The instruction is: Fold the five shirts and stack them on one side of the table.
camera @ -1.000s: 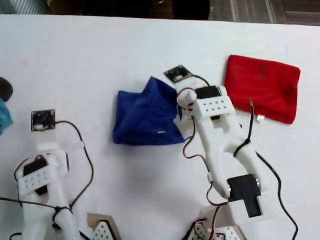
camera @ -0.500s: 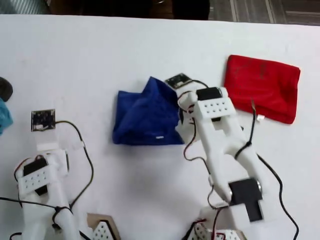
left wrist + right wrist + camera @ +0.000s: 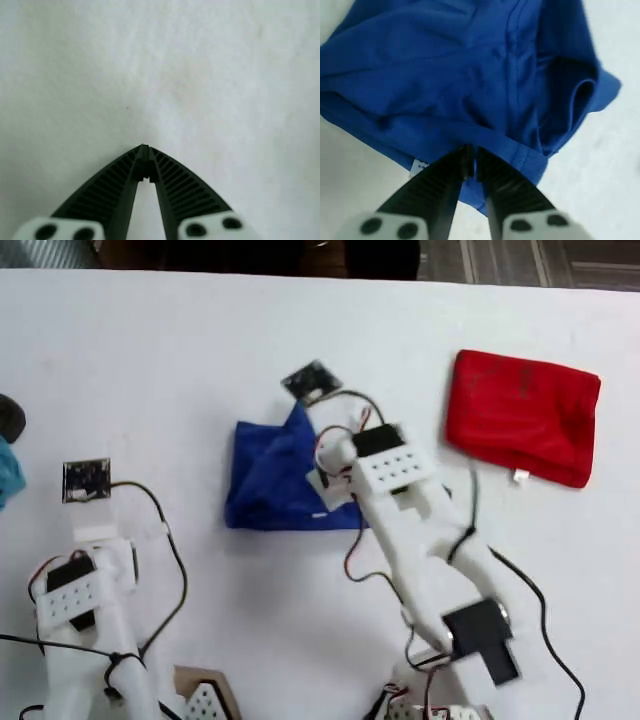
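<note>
Supporting surface: table (image 3: 150, 360), white, bearing both arms and the shirts.
Right arm (image 3: 420, 540): reaches from 5 o'clock toward the centre, with its wrist over the blue shirt's 3 o'clock side.
Left arm (image 3: 75, 600): parked at 8 o'clock, well apart from any shirt.
Red shirt (image 3: 522, 430): at 2 o'clock, a flat folded rectangle.
Blue shirt (image 3: 270, 485): at the centre, partly folded and rumpled, with a peak at its 12 o'clock edge.
Teal cloth (image 3: 8, 472): a sliver at the 9 o'clock table edge, probably another shirt.
Right gripper (image 3: 471, 160): jaws closed on nothing, above the blue shirt.
Left gripper (image 3: 144, 155): jaws closed on nothing, above bare table.
Handling: the blue shirt looks light, limp and thin. It is likely to sag and drag on the table, and its layers may slide over one another.
Hold: the doubled hem or a corner is judged best, since the seam gives the jaws bulk. A pinch in mid-panel would probably lift a single layer.
Change: the right arm has swung toward 9 o'clock since a second ago. The blue shirt hasn't moved; the arm only covers more of it. The red shirt and left arm are unmoved.
</note>
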